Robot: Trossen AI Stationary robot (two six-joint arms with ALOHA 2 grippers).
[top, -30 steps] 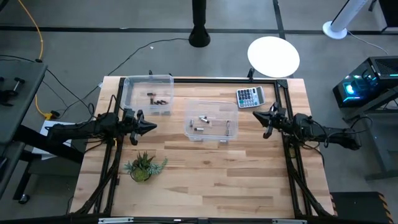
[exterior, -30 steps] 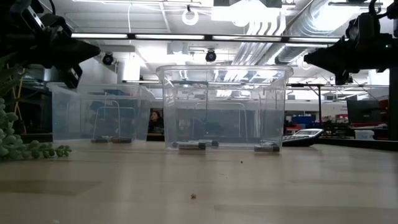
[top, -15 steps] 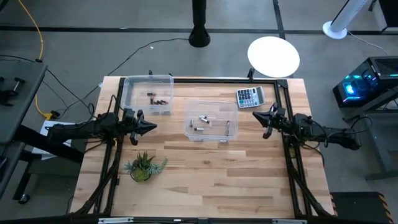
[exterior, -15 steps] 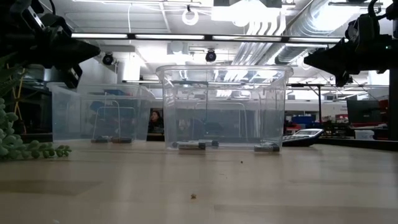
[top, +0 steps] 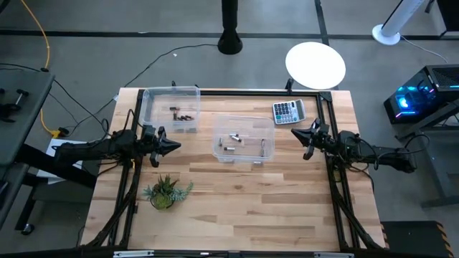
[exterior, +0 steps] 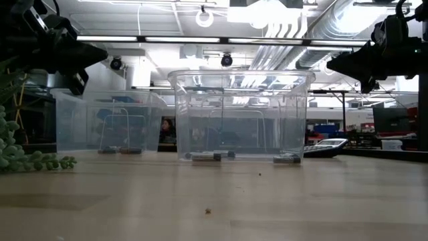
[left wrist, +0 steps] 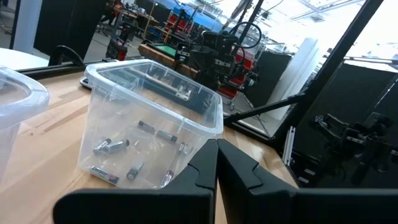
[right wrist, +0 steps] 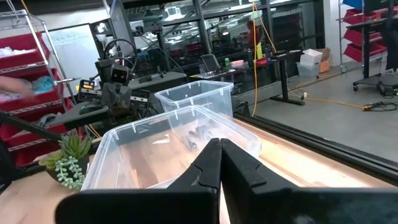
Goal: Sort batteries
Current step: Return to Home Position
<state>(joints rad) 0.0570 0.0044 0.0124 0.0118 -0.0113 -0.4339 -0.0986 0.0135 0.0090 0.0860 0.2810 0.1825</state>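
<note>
On the pale wooden desk (top: 237,208), seen from above, two see-through boxes hold all the batteries. Small dark metal batteries (top: 183,112) lie in the clear plastic box at the upper left (top: 147,100). Little silver metal batteries (top: 232,138) lie on the bottom of the clear plastic box in the middle (top: 217,147).

At the middle left, the left fingers (top: 177,146) hang in the air just below the upper left box, not touching it. They are pressed together and hold nothing. At the middle right, the right fingers (top: 295,135) hang below the grey calculator (top: 288,112). They are pressed together too, with nothing in them. Both point at the middle box. A small green plant (top: 166,191) sits at the lower left, below the left fingers.
</note>
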